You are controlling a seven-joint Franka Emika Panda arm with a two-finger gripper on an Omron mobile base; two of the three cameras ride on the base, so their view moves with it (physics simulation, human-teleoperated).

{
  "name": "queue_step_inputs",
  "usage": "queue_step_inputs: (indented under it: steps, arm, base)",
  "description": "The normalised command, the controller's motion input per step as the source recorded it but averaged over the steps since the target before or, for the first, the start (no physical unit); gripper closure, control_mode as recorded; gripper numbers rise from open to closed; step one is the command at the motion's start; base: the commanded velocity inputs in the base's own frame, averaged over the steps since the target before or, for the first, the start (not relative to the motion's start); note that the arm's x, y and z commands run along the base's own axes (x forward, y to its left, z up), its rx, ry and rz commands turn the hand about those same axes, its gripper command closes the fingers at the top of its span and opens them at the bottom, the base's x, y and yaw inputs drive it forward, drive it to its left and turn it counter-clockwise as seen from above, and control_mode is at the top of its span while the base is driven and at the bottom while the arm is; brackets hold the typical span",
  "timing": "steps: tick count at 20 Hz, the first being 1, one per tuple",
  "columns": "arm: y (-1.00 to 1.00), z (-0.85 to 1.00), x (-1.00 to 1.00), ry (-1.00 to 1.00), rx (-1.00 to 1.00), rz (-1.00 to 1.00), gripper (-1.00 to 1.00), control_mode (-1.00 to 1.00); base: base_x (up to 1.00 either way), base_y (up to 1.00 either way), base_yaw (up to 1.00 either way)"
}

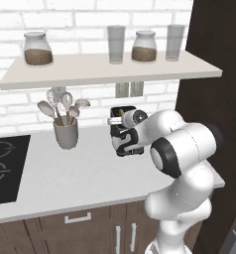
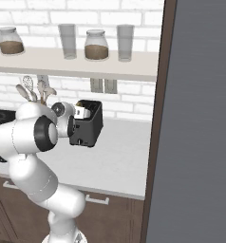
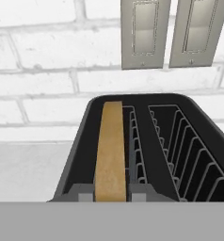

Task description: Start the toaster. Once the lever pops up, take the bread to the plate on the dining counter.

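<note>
With the bread [image 3: 111,150] standing in the left slot of the toaster [image 3: 189,141] at lower centre, the gripper [image 3: 112,192] has clamped its top edge and may crumble it.

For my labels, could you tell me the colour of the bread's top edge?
Golden brown, best in the hand view: bread.

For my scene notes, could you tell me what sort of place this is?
A rendered home kitchen, it seems: a toaster holding bread on a white worktop, a black hob, and a utensil cup.
</note>
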Motion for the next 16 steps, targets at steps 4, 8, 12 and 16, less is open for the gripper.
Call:
queue_step_inputs:
  steps: [4, 8, 12, 16]
  arm:
    - [0.00, 0.00, 0.00, 0.00, 0.00, 0.00, 1.00, -1.00]
    - [0.00, 0.00, 0.00, 0.00, 0.00, 0.00, 1.00, -1.00]
    - [0.00, 0.00, 0.00, 0.00, 0.00, 0.00, 1.00, -1.00]
    - [0.00, 0.00, 0.00, 0.00, 0.00, 0.00, 1.00, -1.00]
  base:
    - [0.00, 0.00, 0.00]
    - [0.00, 0.00, 0.00]
    - [0.00, 0.00, 0.00]
    - [0.00, 0.00, 0.00]
